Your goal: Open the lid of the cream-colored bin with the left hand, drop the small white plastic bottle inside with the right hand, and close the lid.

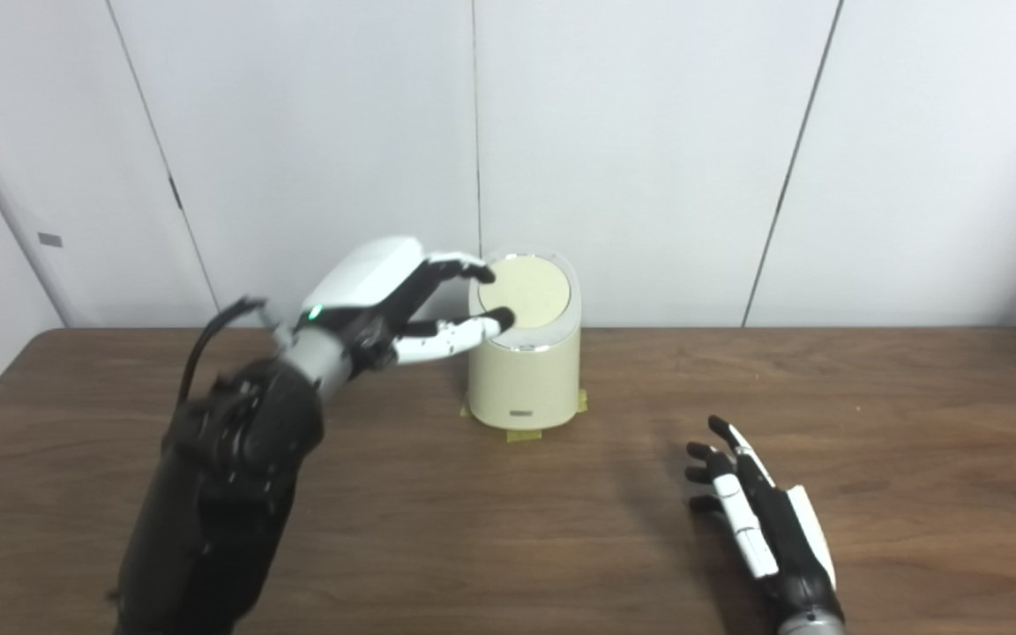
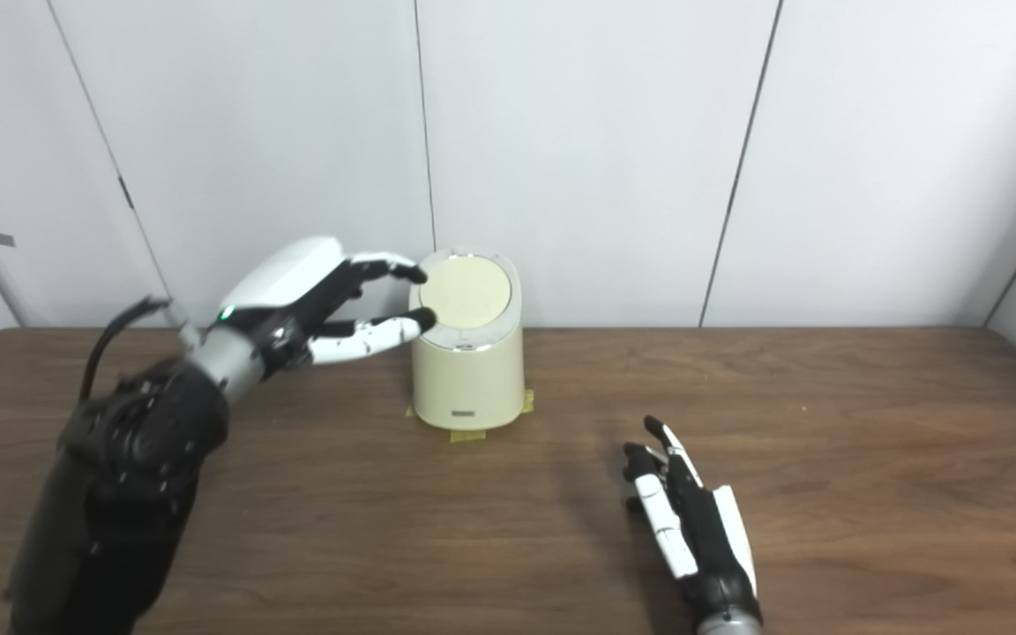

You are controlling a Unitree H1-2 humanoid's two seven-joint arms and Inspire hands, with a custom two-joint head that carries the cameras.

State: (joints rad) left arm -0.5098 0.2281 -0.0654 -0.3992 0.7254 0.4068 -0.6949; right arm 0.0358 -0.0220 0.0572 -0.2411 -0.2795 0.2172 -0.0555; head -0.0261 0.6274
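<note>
Left eye view: I see my left hand (image 1: 384,304), fingers apart and holding nothing, with fingertips at the closed lid (image 1: 526,291) of the cream-colored bin (image 1: 523,375). No white bottle visible.

Right eye view: my right hand (image 2: 689,520) hovers empty, fingers loosely spread, above the table (image 2: 870,459). Step judged: lid work. Next calls for drawing the left hand back.

One cream bin (image 1: 526,370), one lid (image 1: 530,293), two hands, one table (image 1: 870,423)

Bare table around the bin
Left hand (image 1: 384,304) crowds the bin (image 1: 524,370) lid's left edge; its right side stands free.
</note>
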